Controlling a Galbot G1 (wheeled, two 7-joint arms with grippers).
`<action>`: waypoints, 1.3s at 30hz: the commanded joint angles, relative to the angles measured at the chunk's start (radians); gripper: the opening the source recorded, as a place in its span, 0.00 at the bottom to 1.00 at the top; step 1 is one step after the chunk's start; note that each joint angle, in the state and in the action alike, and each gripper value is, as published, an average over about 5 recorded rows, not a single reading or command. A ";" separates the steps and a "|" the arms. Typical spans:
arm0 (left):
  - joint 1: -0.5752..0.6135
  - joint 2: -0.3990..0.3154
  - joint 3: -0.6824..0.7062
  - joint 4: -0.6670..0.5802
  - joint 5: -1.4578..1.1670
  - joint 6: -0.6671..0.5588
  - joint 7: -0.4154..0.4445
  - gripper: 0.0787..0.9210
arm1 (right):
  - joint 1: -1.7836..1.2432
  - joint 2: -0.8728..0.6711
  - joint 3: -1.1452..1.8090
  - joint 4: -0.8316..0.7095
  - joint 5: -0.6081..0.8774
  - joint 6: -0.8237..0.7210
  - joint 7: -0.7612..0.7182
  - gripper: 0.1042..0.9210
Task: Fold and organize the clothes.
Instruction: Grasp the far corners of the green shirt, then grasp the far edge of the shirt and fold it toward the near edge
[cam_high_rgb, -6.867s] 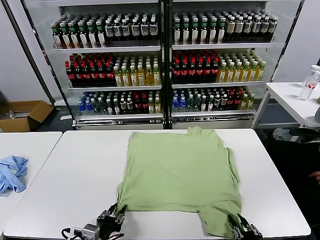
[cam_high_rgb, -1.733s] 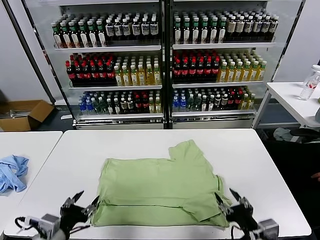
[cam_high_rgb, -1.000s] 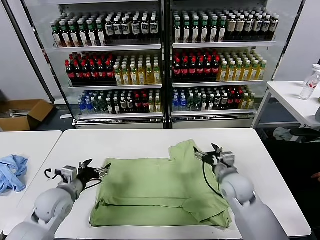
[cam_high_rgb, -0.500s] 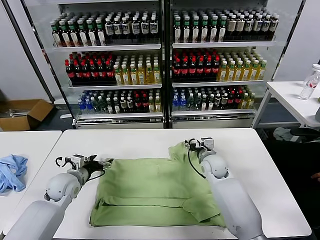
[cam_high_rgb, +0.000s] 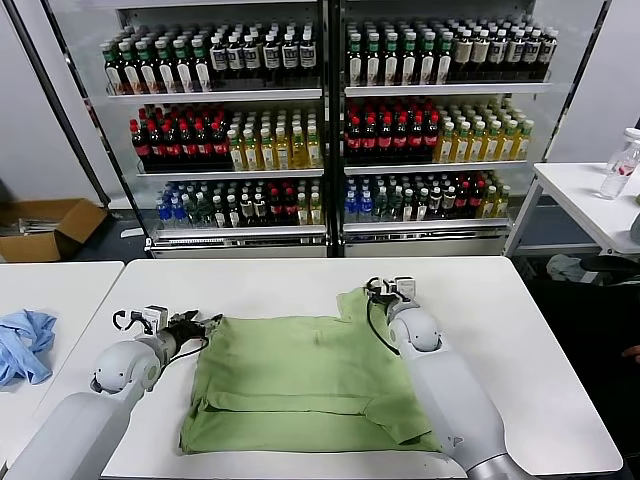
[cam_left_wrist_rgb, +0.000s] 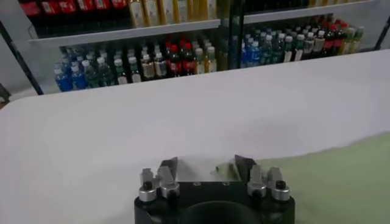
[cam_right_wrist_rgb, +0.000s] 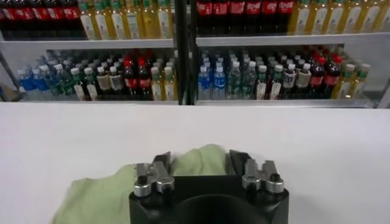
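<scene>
The light green shirt (cam_high_rgb: 305, 375) lies folded on the white table (cam_high_rgb: 530, 340), its checkered print hidden. My left gripper (cam_high_rgb: 203, 323) is low at the shirt's far left corner. In the left wrist view the left gripper (cam_left_wrist_rgb: 206, 168) is open, with the tip of the shirt (cam_left_wrist_rgb: 341, 179) just inside one finger. My right gripper (cam_high_rgb: 379, 291) is at the raised far right corner. In the right wrist view the right gripper (cam_right_wrist_rgb: 201, 161) is open, with a hump of the shirt (cam_right_wrist_rgb: 196, 160) between its jaws.
A light blue cloth (cam_high_rgb: 24, 345) lies on the neighbouring table at the left. Drinks coolers (cam_high_rgb: 320, 130) stand behind the table. A cardboard box (cam_high_rgb: 45, 228) is on the floor at the left. A side table (cam_high_rgb: 585, 200) with bottles stands at the right.
The shirt's near part has been folded over. Both grippers left the near edge and moved to the far corners; in the last half second they settled slightly closer onto the cloth.
</scene>
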 joint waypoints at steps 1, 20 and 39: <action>0.037 -0.016 -0.017 0.004 -0.009 0.000 0.013 0.55 | 0.014 0.013 -0.005 -0.032 0.004 0.016 -0.004 0.45; 0.324 0.089 -0.202 -0.339 -0.165 -0.144 -0.021 0.00 | -0.397 -0.264 0.102 0.776 0.255 -0.073 0.056 0.00; 0.071 -0.039 -0.037 -0.063 -0.015 -0.082 -0.159 0.26 | -0.586 -0.276 0.118 0.857 0.146 -0.053 0.027 0.00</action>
